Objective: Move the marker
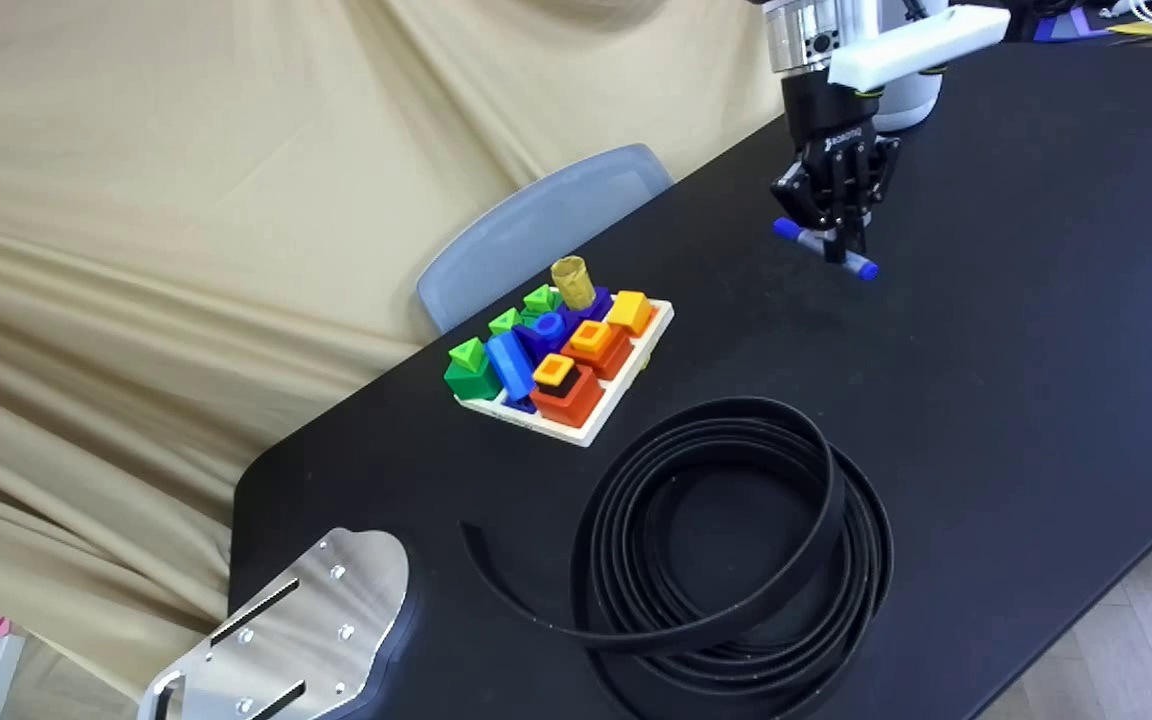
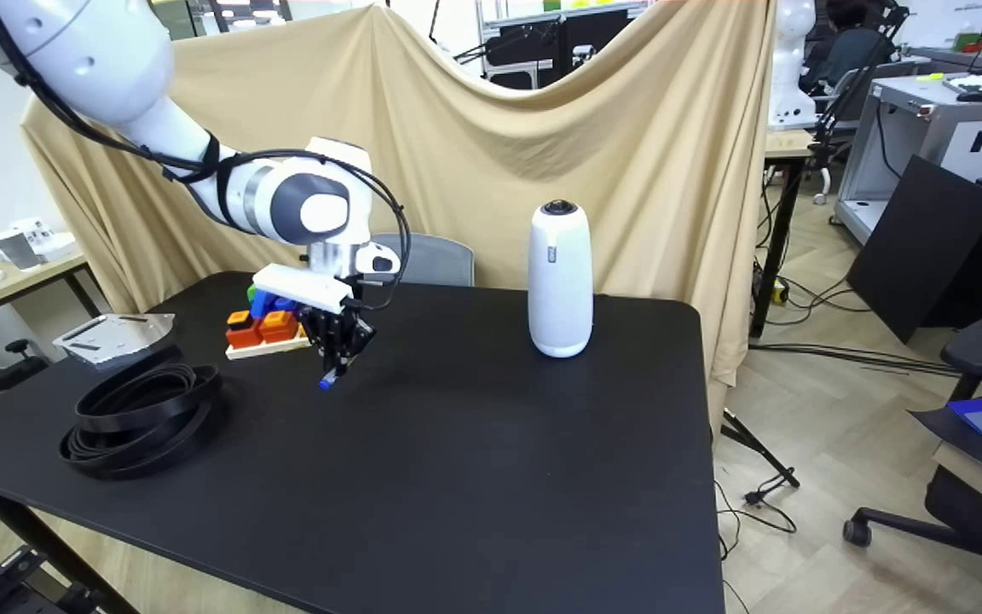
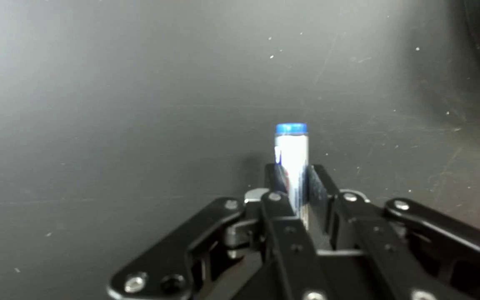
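A tan curtain hangs behind a long black table, and over that surface the marker sits between the fingertips of the gripper, which is clenched on its barrel with a pad against either flank. So the marker lies neither ahead of the gripper nor to one side of it; what counts is its long axis. In the wrist view that axis runs straight up the picture, parallel to the faces of the pads, with one blue end reaching out past them. In an exterior view both blue ends show, one on each side of the fingers, so the hold falls around the middle and the marker lies crosswise beneath a gripper that points down. It looks raised off the tabletop, though whether a gap runs under its whole length, and whether it is quite level, is hard to say. Only one arm serves here, and the coming move seems to be a carry and a setting down: should one end dip, that end would touch first and the barrel might pivot between the pads. Further out, the tray of coloured blocks lies apart from the marker, toward the edge where a grey chair stands, and the coiled cable lies apart too; neither would make a flat resting place. Farthest off is the metal plate, past tray and cable.
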{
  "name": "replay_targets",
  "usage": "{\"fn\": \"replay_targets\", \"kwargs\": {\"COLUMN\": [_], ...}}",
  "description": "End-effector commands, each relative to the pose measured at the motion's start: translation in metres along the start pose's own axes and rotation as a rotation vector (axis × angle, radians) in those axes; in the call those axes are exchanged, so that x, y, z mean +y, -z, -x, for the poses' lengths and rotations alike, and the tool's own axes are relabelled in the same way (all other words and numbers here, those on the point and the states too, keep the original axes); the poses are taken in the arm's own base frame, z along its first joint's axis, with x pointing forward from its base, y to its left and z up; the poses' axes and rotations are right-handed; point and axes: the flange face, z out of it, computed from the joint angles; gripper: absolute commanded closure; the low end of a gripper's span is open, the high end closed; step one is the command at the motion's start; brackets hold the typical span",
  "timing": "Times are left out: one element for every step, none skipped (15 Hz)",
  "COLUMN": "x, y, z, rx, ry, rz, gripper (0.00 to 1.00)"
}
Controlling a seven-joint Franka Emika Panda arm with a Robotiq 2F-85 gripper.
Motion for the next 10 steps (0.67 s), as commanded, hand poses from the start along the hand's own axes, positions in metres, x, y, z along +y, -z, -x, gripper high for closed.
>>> {"fn": "replay_targets", "kwargs": {"x": [-0.012,-0.015,-0.017,-0.019,-0.020,-0.021,-0.021,-0.022,-0.022,-0.022], "y": [-0.014,-0.020,-0.025,-0.030,-0.034,-0.037,-0.040,-0.042,-0.043,-0.044], "z": [-0.010,-0.011,-0.012,-0.012,-0.013,-0.014,-0.014,-0.015,-0.015,-0.015], "rx": [-0.039,-0.050,-0.062,-0.071,-0.078,-0.083,-0.088,-0.093,-0.097,-0.100], "ry": [0.044,0.052,0.058,0.063,0.067,0.071,0.073,0.073,0.073,0.072], "rz": [-0.024,-0.026,-0.027,-0.026,-0.024,-0.024,-0.024,-0.023,-0.021,-0.019], "gripper": [0.95,0.95,0.95,0.95,0.95,0.95,0.95,0.95,0.54,0.53]}}
